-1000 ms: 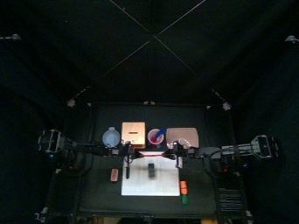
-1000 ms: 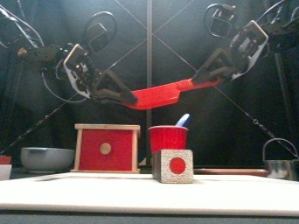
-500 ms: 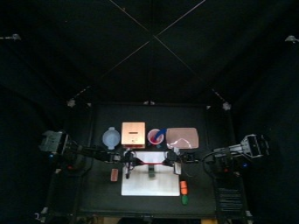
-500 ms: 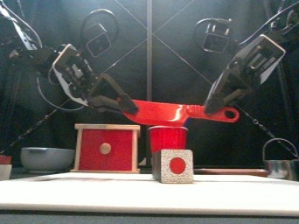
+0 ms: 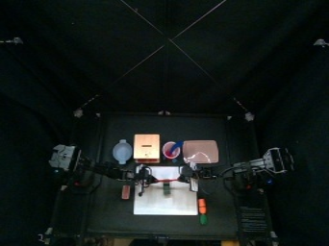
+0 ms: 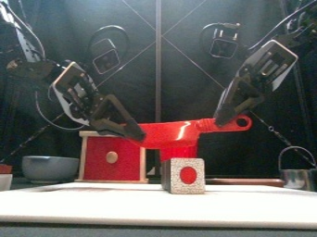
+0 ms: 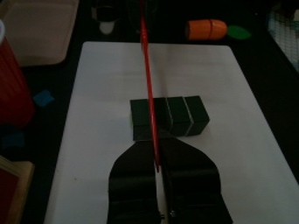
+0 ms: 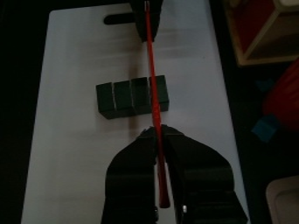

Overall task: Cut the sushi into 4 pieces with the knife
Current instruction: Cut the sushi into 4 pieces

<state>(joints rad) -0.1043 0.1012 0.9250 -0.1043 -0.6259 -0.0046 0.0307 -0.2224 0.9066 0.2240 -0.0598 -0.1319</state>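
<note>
Both grippers hold a red toy knife point(image 6: 186, 132) level above the white cutting board point(image 6: 99, 188). My left gripper point(image 6: 133, 132) is shut on one end of it, my right gripper point(image 6: 229, 118) on the handle end. The sushi roll point(image 6: 184, 175) lies on the board right under the blade, a small gap below it. In the left wrist view the knife point(image 7: 146, 70) runs across the dark roll point(image 7: 176, 118), whose blocks sit joined. The right wrist view shows the same blade point(image 8: 152, 70) over the roll point(image 8: 122, 96).
Behind the board stand a wooden box with a red front point(image 6: 113, 155), a red cup point(image 6: 177, 146), a blue-grey bowl point(image 6: 50, 168) at the left and a metal pot point(image 6: 296, 171) at the right. A pink tray point(image 5: 199, 150) lies at the back. Toy foods point(image 5: 203, 205) lie right of the board.
Both arms have come down with the knife, from a little higher above the board to just over the sushi roll. The blade now lies nearly level.
</note>
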